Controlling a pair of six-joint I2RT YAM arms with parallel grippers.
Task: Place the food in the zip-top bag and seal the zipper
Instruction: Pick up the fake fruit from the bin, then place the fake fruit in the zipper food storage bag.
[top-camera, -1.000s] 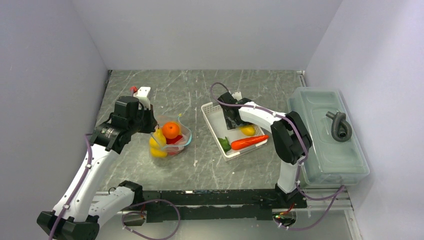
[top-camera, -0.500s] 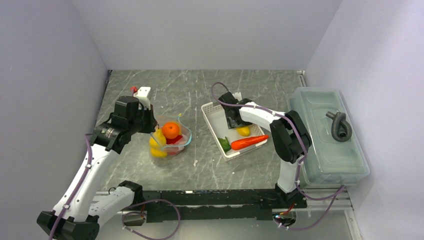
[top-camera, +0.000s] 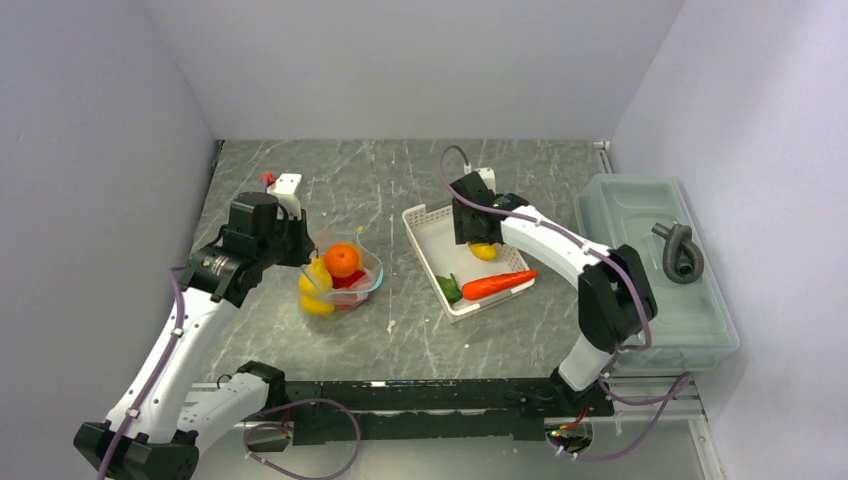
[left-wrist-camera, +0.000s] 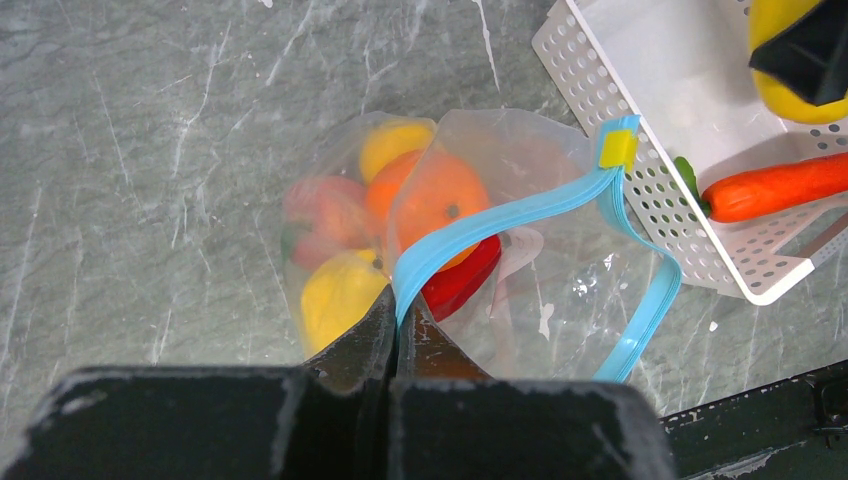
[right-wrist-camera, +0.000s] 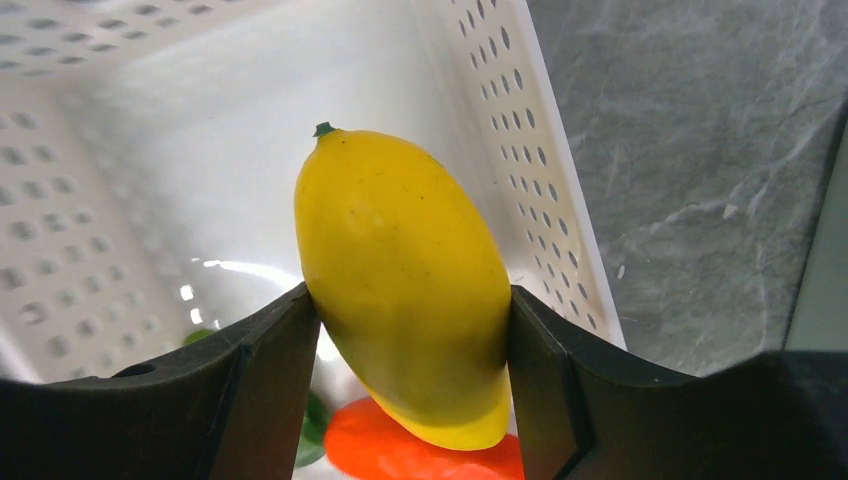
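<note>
The left arm's fingers (left-wrist-camera: 372, 338) are pressed together on the blue zipper (left-wrist-camera: 500, 215) of the clear bag (left-wrist-camera: 560, 300), pinching it near one end of the strip. The bag sits on the gray marbled desk (top-camera: 400, 330), left of the white basket (top-camera: 425, 225), its mouth gaping open. The zipper loops out toward the basket, and a small yellow slider (left-wrist-camera: 618, 150) sits at the far bend. Inside the bag lie an orange (left-wrist-camera: 440, 195), a red pepper (left-wrist-camera: 462, 288) under it, and two yellow pieces (left-wrist-camera: 340, 295), one nearer the fingers and one at the far side.

The right arm's fingers (right-wrist-camera: 265, 370) are spread around a yellow fruit (right-wrist-camera: 405, 280), one pad against each side, holding it over the basket. Whether the fruit is touching the basket floor I cannot tell. The carrot (top-camera: 498, 283) lies in the near end of the basket, with a small green piece (top-camera: 449, 289) just beside its tip. A pale lidded bin (top-camera: 650, 310) stands at the desk's right edge.
</note>
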